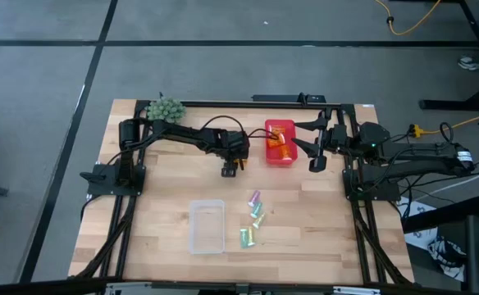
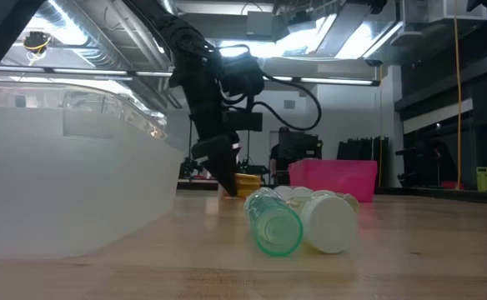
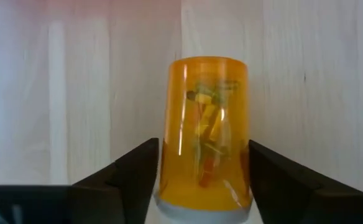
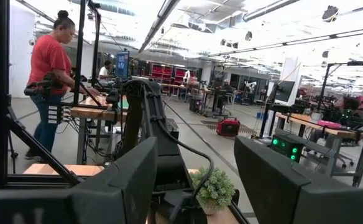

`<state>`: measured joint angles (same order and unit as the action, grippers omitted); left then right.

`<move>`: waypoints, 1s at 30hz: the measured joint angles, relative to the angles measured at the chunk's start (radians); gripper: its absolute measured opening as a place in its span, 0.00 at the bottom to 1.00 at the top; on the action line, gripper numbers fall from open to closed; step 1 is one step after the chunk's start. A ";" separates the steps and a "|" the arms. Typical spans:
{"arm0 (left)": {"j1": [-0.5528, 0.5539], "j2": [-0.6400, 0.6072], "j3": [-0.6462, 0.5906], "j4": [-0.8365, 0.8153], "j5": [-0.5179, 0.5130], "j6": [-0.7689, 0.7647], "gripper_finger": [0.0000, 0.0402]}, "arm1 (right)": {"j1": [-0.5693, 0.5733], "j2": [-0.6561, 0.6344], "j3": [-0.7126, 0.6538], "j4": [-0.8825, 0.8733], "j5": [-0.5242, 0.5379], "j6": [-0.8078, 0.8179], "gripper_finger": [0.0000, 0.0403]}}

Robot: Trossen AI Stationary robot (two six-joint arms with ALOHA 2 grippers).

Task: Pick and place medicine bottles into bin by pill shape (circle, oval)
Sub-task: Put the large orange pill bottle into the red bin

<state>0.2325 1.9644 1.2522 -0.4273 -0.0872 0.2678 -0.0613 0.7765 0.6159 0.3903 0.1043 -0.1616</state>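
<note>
My left gripper [image 1: 230,170] is down at the table's middle, just left of the pink bin [image 1: 280,144], shut on a translucent orange medicine bottle [image 3: 206,124] with oblong pills inside. The bottle also shows beside the fingers in the low view [image 2: 248,182]. The pink bin holds other orange bottles [image 1: 277,141]. Five pastel bottles [image 1: 256,217] lie on their sides on the wood nearer the front; a green one [image 2: 275,221] faces the low camera. My right gripper [image 1: 313,141] waits open and empty right of the pink bin. My left gripper pinches the orange bottle between its two fingers, on the bottle's round wall just by the pale cap [image 3: 169,186]. The fingers come from above, pointing down, one on each side. The bottle's body reaches out past the fingertips. Whether it rests on the table or hangs just above it does not show.
A clear plastic bin [image 1: 207,225] stands at the front centre, left of the pastel bottles. A potted green plant stands at the far left corner. Black frame rails [image 1: 129,213] run along both sides of the table. A person [image 4: 51,74] stands in the room behind.
</note>
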 joint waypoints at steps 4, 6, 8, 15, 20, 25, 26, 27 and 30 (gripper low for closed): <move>0.000 -0.022 0.013 -0.010 -0.014 -0.025 0.46 | 0.000 0.000 0.000 -0.004 0.000 0.000 0.54; 0.000 -0.042 0.034 -0.017 -0.042 -0.028 0.43 | 0.000 0.000 0.000 -0.004 0.000 0.000 0.54; 0.001 -0.065 0.065 -0.017 -0.066 -0.030 0.43 | 0.000 0.000 0.000 -0.004 0.000 0.000 0.54; 0.040 -0.070 0.174 0.137 -0.066 -0.030 0.43 | 0.000 0.000 0.000 -0.001 0.000 0.000 0.54; 0.065 -0.054 0.177 0.337 0.059 -0.049 0.43 | 0.000 0.000 0.000 0.002 0.000 0.002 0.54; 0.068 -0.013 0.175 0.427 0.125 -0.083 0.43 | 0.000 0.000 0.000 0.006 0.000 0.002 0.54; 0.065 -0.001 0.177 0.451 0.130 -0.083 0.43 | 0.000 0.000 0.000 0.010 0.000 0.001 0.54; 0.062 0.012 0.189 0.462 0.131 -0.083 0.43 | 0.000 0.000 0.000 0.011 0.000 0.001 0.54; 0.052 0.046 0.230 0.465 0.133 -0.084 0.43 | 0.000 0.000 0.000 0.010 0.000 0.001 0.54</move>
<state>0.2841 2.0104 1.4823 0.0377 0.0459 0.1841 -0.0616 0.7769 0.6159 0.4004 0.1047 -0.1608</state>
